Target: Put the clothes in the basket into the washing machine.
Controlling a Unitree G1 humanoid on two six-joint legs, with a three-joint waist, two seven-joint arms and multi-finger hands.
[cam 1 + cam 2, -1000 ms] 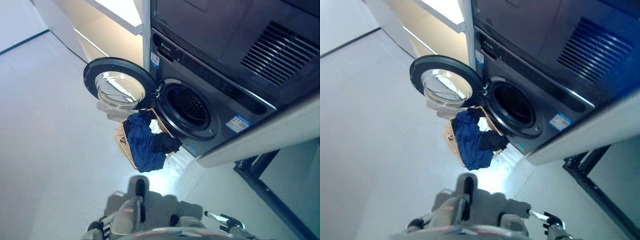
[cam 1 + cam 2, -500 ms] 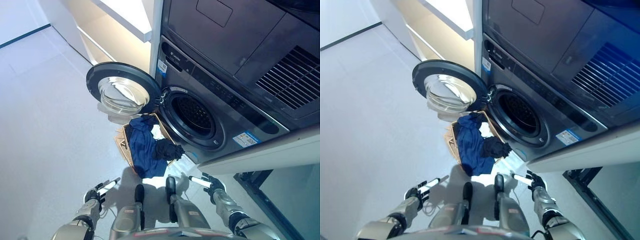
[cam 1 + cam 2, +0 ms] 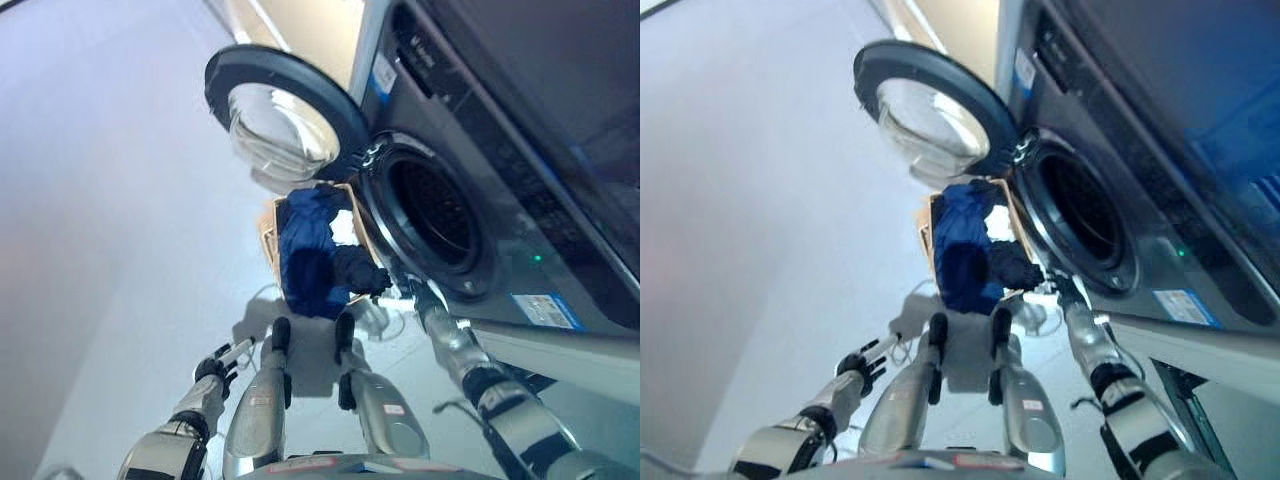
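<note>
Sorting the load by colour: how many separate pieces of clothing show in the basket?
3 show: a blue piece draped over the basket, a black piece at its washer side, and a white piece behind that. More may lie hidden beneath.

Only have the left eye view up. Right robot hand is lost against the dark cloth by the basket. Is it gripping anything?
Observer: The right eye view separates it slightly. The right robot hand is at the washer-side edge of the basket, beside the black garment and below the drum opening. I cannot tell the grip there either.
Operator: Left robot hand?
Observer: The left robot hand is low over the floor, fingers straight, holding nothing, well short of the basket.
Operator: Door in the way?
Observer: No. The door is swung wide open beyond the basket. The blue garment lies piled in the basket.
</note>
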